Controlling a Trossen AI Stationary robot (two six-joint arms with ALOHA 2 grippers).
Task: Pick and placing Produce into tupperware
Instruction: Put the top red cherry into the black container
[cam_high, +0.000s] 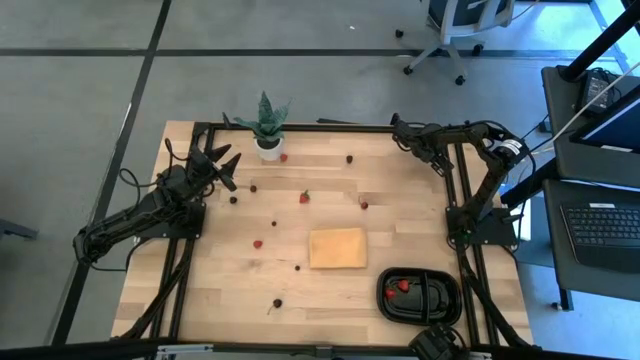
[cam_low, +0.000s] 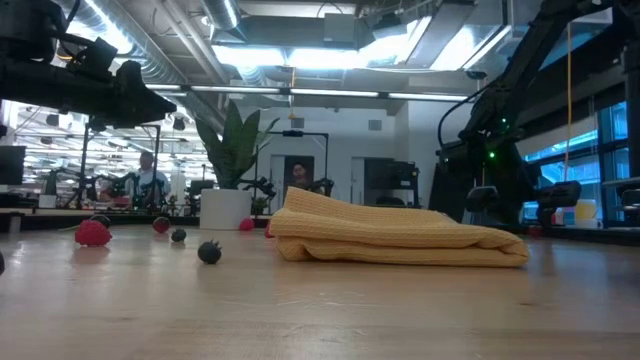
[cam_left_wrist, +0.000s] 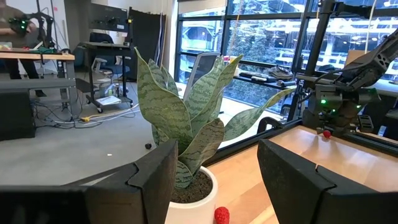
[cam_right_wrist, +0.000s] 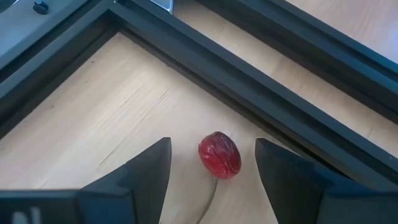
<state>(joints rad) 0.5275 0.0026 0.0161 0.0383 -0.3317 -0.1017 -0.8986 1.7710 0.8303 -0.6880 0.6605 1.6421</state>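
Small red and dark berries lie scattered on the wooden table, among them a red one (cam_high: 304, 197) and a dark one (cam_high: 277, 302). The black two-compartment tray (cam_high: 440, 303) sits at the near right with two red berries (cam_high: 398, 288) in it. My right gripper (cam_high: 398, 128) is open at the far right corner, low over the table. In the right wrist view (cam_right_wrist: 212, 168) its fingers stand on either side of a red berry (cam_right_wrist: 219, 155) without touching it. My left gripper (cam_high: 228, 160) is open and empty at the far left, facing the potted plant (cam_left_wrist: 180, 118).
A folded tan pad (cam_high: 337, 247) lies in the middle of the table. The potted plant (cam_high: 267, 128) stands at the far edge with a red berry (cam_left_wrist: 221, 215) beside its pot. Dark frame rails (cam_right_wrist: 261, 68) run close past the right gripper's berry.
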